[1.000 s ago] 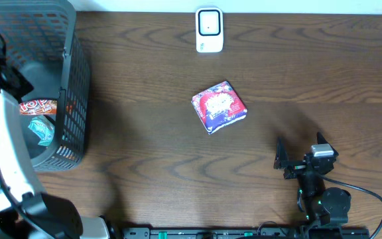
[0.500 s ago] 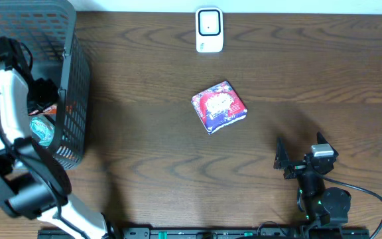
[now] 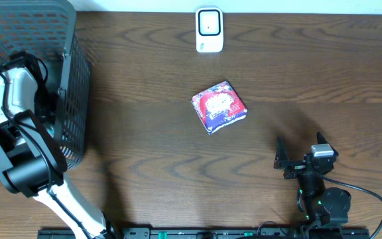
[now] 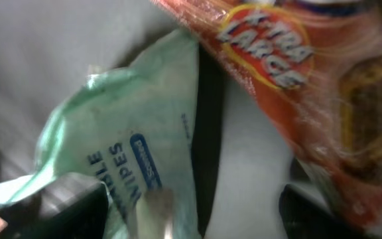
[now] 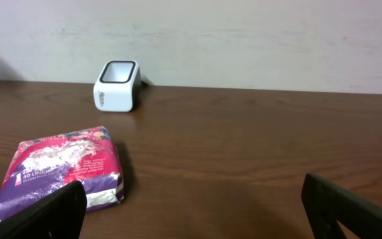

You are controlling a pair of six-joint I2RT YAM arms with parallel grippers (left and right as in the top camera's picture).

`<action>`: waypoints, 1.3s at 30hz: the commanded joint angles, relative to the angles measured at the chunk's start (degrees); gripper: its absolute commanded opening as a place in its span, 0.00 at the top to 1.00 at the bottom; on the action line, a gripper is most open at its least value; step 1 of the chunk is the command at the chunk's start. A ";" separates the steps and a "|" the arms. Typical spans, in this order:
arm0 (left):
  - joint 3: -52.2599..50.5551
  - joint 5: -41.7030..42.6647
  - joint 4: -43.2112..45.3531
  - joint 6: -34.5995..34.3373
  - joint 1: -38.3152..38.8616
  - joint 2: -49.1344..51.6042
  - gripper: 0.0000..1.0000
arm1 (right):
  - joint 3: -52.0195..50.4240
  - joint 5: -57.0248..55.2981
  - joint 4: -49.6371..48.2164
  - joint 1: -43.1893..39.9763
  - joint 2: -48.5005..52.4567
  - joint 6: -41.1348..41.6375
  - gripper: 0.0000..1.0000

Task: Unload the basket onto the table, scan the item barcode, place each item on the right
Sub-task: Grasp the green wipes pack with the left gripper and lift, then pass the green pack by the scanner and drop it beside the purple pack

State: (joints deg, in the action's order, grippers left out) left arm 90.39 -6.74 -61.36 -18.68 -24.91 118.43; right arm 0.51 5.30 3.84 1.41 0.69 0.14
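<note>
the overhead view shows the left arm reaching down into the basket (image 3: pixel 71 79) at the table's (image 3: pixel 144 133) left end, its tool hidden there; only the left wrist view shows the left tool (image 4: pixel 191 216), fingers apart, a pale green wipes pack (image 4: pixel 131 153) between them and an orange bag (image 4: pixel 297 86) beside it. whether the fingers touch the pack i cannot tell. the pink and purple packet (image 3: pixel 219 106) lies flat mid-table, printed face up, well apart from the white scanner (image 3: pixel 209 30) at the far edge. it is nearly square, with no clear long axis, its corners turned askew to the table's edges. the right tool (image 5: pixel 194 212), fingers wide apart and holding nothing, points past it toward the far edge.
</note>
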 commanded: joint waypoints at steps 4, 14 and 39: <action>-0.42 -1.44 -0.61 0.17 -0.04 0.20 0.92 | -0.20 -0.26 0.15 0.50 -0.31 -0.63 0.01; 8.57 -1.38 -2.14 0.13 -0.04 -11.43 0.93 | -0.20 -0.26 0.15 0.50 -0.31 -0.63 0.01; 8.98 32.65 20.24 -0.55 24.70 -37.97 0.93 | -0.20 -0.26 0.15 0.50 -0.31 -0.63 0.01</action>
State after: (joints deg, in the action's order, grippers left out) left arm 99.88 26.13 -39.20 -19.46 -5.34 78.26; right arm 0.51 5.28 3.81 1.41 0.69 0.14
